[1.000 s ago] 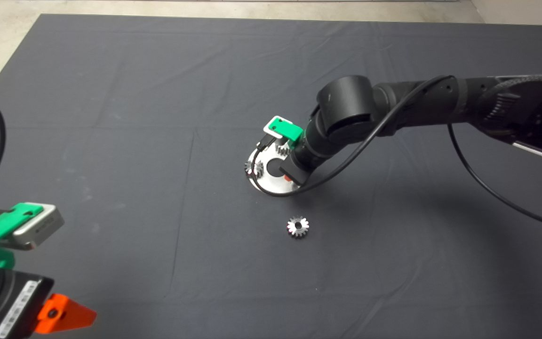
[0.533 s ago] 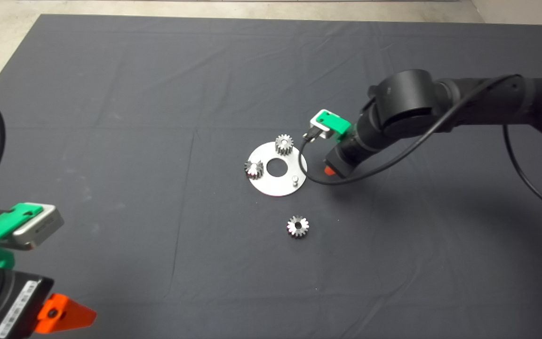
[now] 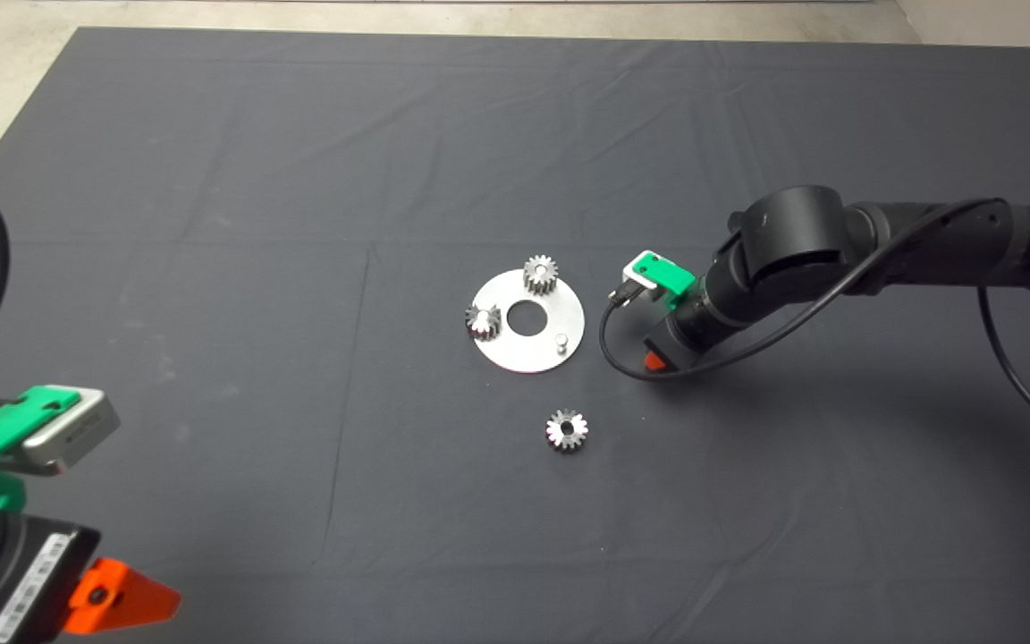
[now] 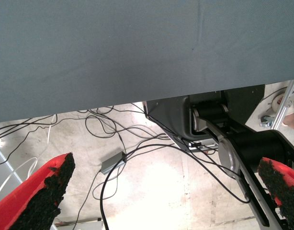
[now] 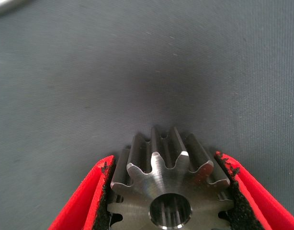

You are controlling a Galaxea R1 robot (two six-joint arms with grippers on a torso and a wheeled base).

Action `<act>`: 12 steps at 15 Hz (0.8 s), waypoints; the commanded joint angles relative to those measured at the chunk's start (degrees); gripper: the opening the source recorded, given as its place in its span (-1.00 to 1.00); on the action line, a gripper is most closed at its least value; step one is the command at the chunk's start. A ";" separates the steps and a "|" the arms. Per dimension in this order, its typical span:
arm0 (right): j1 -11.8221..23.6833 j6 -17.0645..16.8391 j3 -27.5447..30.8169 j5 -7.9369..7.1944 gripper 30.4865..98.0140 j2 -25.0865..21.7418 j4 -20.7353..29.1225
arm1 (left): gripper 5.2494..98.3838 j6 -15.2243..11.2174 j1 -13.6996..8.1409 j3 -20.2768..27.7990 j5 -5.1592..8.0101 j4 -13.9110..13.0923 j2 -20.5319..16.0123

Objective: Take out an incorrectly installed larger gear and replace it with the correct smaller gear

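Observation:
My right gripper (image 3: 654,360) hangs just right of the round steel plate (image 3: 528,353), low over the mat. In the right wrist view it (image 5: 165,160) is shut on the larger gear (image 5: 156,175), a shiny steel gear with a centre hole held between the black pads. Two steel gears (image 3: 540,273) (image 3: 483,321) sit on the plate. A bare peg (image 3: 561,341) stands at the plate's near right. The smaller gear (image 3: 566,430) lies flat on the mat in front of the plate. My left gripper (image 3: 113,597) is parked at the lower left, open (image 4: 161,191).
The dark mat (image 3: 300,179) spreads wide on all sides of the plate. A black cable (image 3: 622,358) loops from the right wrist toward the plate's edge. The left wrist view shows the mat's edge, floor cables (image 4: 113,143) and the robot's base.
The right arm has pulled away from the plate to the right with the larger gear in its fingers, uncovering the plate and a bare peg. The left arm has not moved.

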 commanded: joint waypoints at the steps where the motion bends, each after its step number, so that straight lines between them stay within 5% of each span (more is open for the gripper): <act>1: 1.90 0.57 0.62 -0.05 -0.40 -0.07 -1.94 | 1.00 -0.41 -0.46 0.98 0.34 -0.95 -0.17; 12: 5.03 3.47 3.21 -0.13 -0.21 -1.24 -1.29 | 1.00 -0.34 -0.46 0.90 0.34 -0.86 -0.26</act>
